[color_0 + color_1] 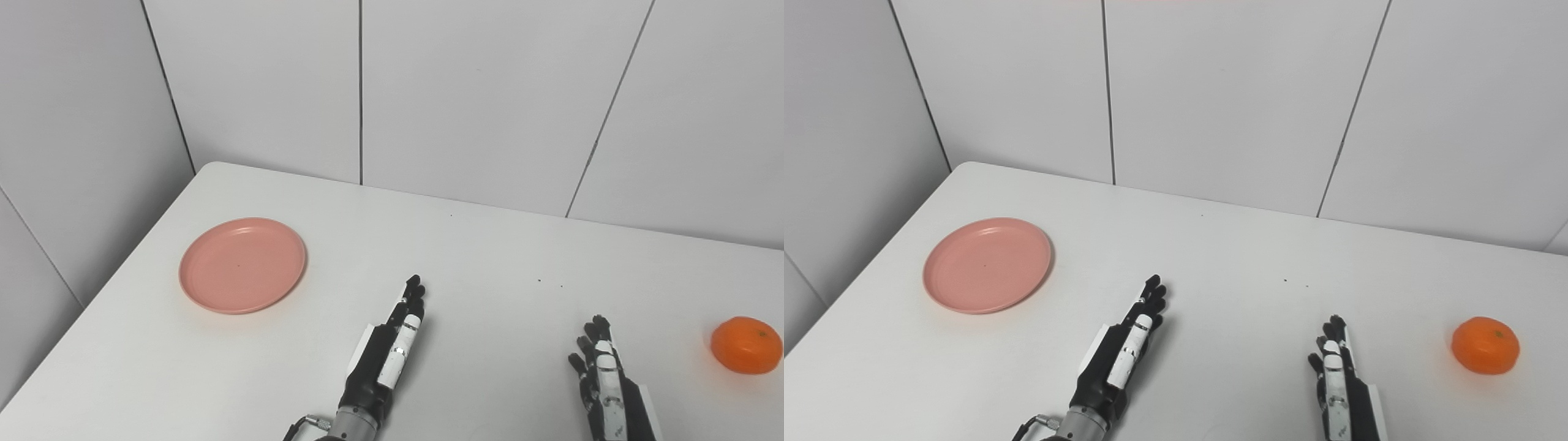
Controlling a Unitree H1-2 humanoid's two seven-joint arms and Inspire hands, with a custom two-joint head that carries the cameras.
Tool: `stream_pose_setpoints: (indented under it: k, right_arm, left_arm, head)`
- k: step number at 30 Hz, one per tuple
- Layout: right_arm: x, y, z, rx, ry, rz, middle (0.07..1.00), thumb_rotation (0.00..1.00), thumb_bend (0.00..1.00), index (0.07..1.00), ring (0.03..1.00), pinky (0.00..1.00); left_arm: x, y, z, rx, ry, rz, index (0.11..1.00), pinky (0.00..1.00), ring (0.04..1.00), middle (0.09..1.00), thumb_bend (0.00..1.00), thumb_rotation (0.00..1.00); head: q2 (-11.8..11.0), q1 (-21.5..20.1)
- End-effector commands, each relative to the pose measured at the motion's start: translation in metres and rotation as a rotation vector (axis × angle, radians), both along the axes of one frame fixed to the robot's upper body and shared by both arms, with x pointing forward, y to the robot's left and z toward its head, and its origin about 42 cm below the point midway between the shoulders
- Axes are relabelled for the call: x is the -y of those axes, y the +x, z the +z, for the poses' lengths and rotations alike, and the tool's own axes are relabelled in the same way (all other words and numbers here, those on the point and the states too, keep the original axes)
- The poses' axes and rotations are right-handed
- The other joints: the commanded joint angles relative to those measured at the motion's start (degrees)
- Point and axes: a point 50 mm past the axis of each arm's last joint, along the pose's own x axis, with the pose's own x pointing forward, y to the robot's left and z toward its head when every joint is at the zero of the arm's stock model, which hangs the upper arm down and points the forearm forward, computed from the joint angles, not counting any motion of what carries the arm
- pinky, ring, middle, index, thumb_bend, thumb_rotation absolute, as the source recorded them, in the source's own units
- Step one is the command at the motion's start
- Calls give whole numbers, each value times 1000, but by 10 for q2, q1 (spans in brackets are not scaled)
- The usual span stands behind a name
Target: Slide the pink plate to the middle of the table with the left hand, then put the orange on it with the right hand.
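— Pink plate (242, 265): lay flat on the left part of the white counter (478, 257), near the left edge, right way up, with nothing on it.

— Touched by anything?

— Touched by nothing. Sat well apart from both hands, up and to the left of the nearer one.

— And next to the right?

— Left robot hand (392, 349): came in from the bottom edge, near the middle of the counter, turned on edge with the thumb side up. Fingers (414, 293) stretched out straight and close together, pointing away toward the wall and a little to the right. Held nothing. Looked low over the counter; could not tell whether resting on it or just above.

— Further right?

— Right robot hand (1338, 383): also entered from the bottom edge, right of the left one and clear of it. Fingers (1335, 327) extended and slightly spread, pointing toward the far wall. Gripped nothing, not closed at all. Same doubt about contact with the counter.

— And the fruit?

— Orange (1485, 345): sat alone on the counter at the far right, near the right edge, stem end up. Lay to the right of the right robot hand, apart from it, and far across from the pink plate.

— Behind all that?

— White tiled wall (478, 92) along the back and the left side of the counter.
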Motion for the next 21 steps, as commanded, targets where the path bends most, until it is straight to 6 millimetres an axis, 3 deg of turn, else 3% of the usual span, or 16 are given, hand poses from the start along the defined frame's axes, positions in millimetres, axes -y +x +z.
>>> stream_pose_setpoints:
  k: [1, 9, 21]
  right_arm:
    - [-1, 0, 12, 65, 3, -1, 1000, 1000, 165, 1000, 1000, 1000]
    - [-1, 1, 11, 60, 16, 4, 1000, 1000, 163, 1000, 1000, 1000]
    - [-1, 2, 12, 61, -11, -1, 1000, 1000, 171, 1000, 1000, 1000]
  left_arm:
    - [5, 2, 10, 40, -11, -30, 995, 977, 993, 1000, 374, 1000]
    - [-2, 5, 17, 77, -23, -48, 996, 992, 996, 1000, 383, 1000]
    - [-20, 16, 53, 164, -3, -78, 974, 988, 985, 990, 417, 1000]
  head:
    - [1, 0]
    - [2, 1]
    - [2, 7]
